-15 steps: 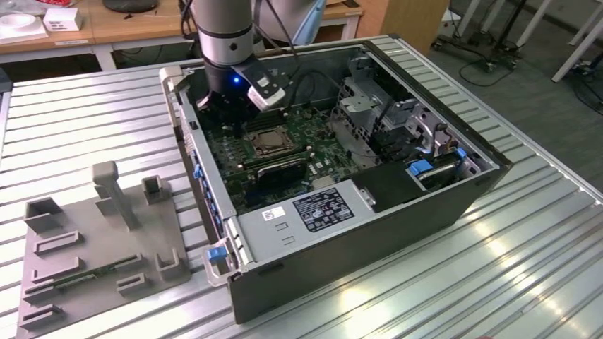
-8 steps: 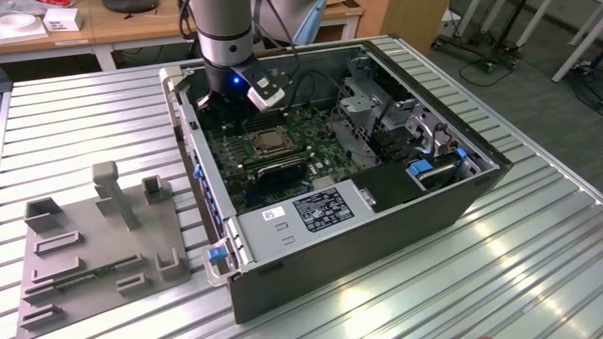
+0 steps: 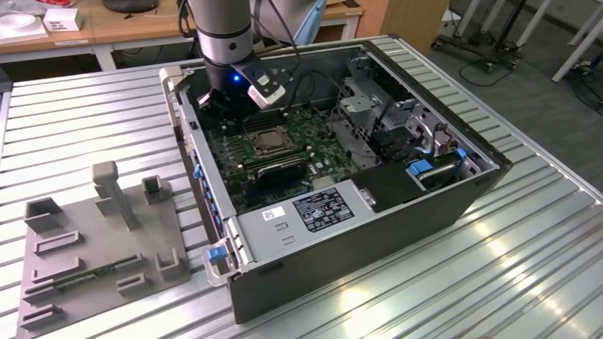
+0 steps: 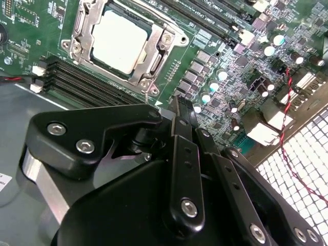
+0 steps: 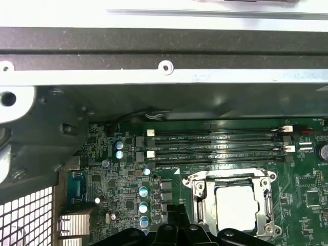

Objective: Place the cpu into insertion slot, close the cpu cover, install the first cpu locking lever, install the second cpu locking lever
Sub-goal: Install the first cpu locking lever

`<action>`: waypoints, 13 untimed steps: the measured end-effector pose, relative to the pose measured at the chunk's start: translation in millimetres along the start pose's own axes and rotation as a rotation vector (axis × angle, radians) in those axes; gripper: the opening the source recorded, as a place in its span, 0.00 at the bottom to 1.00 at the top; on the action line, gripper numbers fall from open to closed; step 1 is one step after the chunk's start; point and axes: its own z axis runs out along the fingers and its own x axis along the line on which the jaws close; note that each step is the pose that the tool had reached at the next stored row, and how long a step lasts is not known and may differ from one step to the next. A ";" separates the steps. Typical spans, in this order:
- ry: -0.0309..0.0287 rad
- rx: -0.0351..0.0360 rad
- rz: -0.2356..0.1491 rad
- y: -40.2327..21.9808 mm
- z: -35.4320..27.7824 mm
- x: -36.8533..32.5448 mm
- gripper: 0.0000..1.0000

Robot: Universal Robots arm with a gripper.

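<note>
- The black two-finger gripper on the single grey robot arm is inside the open dark computer case. In the exterior view it is at the far part of the case, on the exterior view's left.
- Its fingers appear closed against each other, tip to tip, and I see nothing held between them.
- The cpu, a small flat square chip with a silvery-tan metal top, lies flat in its socket on the green motherboard. It is not in the gripper.
- The cpu cover, a thin silver metal frame plate with an open window, lies down around the chip, and the chip's top shows through the window. I judge that placing and closing are done.
- I cannot tell if the locking levers are hooked.
- The important relation: in the exterior view the socket lies from the gripper toward the near side and a little to the exterior view's right. They are near but apart, not touching.
- Between them run the long black memory slots, parallel to the socket edge that faces the gripper.
- The chip is square, so it has no long axis.
</note>
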 end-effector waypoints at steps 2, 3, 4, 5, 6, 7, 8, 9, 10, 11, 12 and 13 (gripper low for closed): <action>-0.0005 0.0001 0.000 0.0 -0.1 0.0 0.11; -0.0006 0.0001 0.000 0.0 0.0 0.0 0.11; -0.0003 0.0001 0.000 0.0 -0.1 0.1 0.11; 0.0004 0.0003 0.000 0.0 -0.3 0.1 0.11; 0.0012 0.0006 0.000 0.1 -0.8 0.1 0.11; 0.0017 0.0005 0.000 0.1 -1.3 0.0 0.11; 0.0022 0.0003 0.000 0.2 -2.0 -0.1 0.11; 0.0027 0.0004 0.000 0.3 -2.8 -0.2 0.11; 0.0033 0.0004 0.001 0.4 -3.5 -0.3 0.11; 0.0038 0.0004 0.001 0.5 -4.1 -0.3 0.11; 0.0044 0.0005 0.001 0.6 -4.8 -0.4 0.11; 0.0048 0.0005 0.001 0.6 -5.3 -0.5 0.11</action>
